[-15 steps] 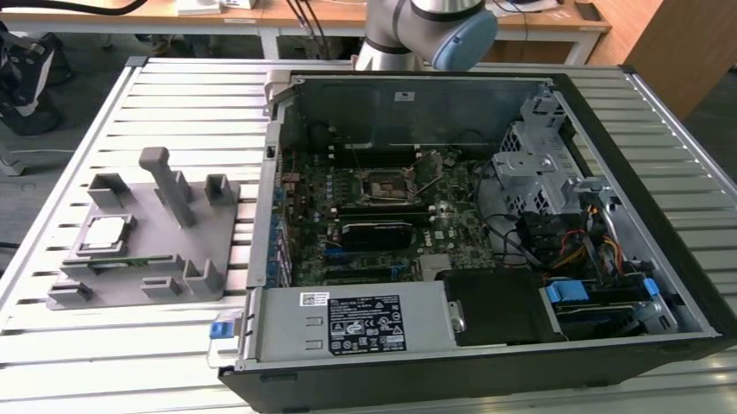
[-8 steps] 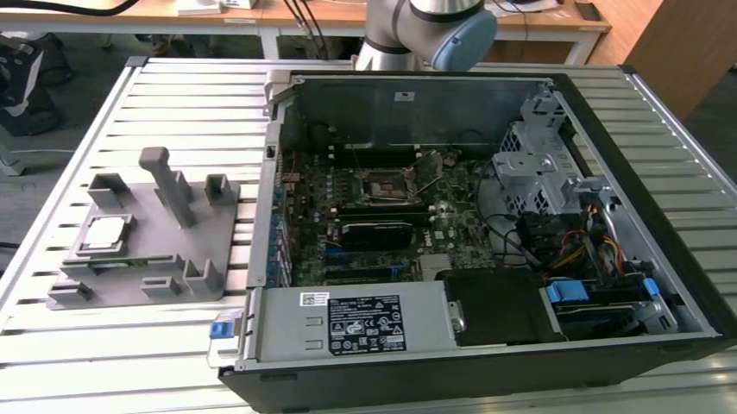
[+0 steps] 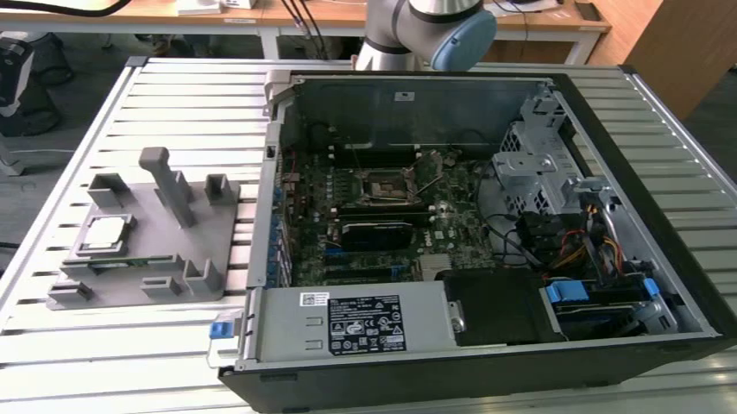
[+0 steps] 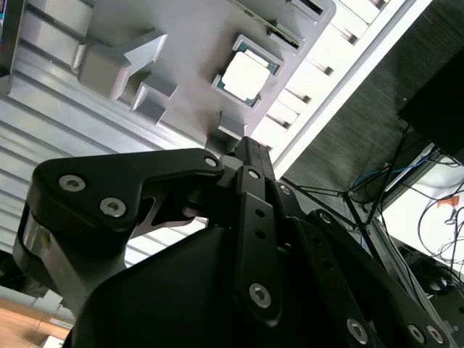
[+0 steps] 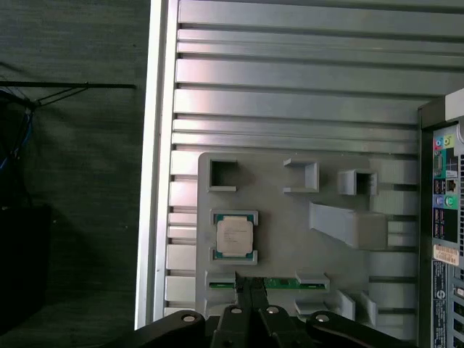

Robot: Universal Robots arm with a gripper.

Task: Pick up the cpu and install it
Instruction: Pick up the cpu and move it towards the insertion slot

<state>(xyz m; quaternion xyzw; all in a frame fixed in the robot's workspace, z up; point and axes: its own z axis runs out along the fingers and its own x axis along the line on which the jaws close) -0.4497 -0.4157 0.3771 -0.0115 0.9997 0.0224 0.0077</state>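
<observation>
The slatted metal table (image 3: 173, 86) carries everything. The open computer case (image 3: 484, 384) takes up the centre and the exterior view's right, with the arm (image 3: 426, 30) at the top edge behind it. The grey fixture plate (image 3: 150, 250) lies at the exterior view's left, about mid-height, well apart from the board's socket (image 3: 386, 185) in the upper middle of the case. In both wrist views the gripper (image 5: 250, 279) hangs above the fixture with its fingers drawn narrow, almost together, and holding nothing. The cpu (image 5: 234, 236) rests flat in its raised-corner nest on the plate, near the fingertips' line but not under them. The likeliest trouble, as I judge it, starts with that narrow set. Fingers lowered like this would land on the shiny lid or on a nest corner instead of straddling the chip. The chip is thin and smooth, so an off-centre or shallow grip could tilt it, snag it on the nest walls or let it slip on the way across. The blocks and the tall post (image 3: 173, 185) close around the nest could also catch a wide finger. Inside the case, walls, cables and drive brackets crowd the socket. A chip set down turned or tilted could harm the contacts, and whether the socket's frame stands open is too small to tell.
</observation>
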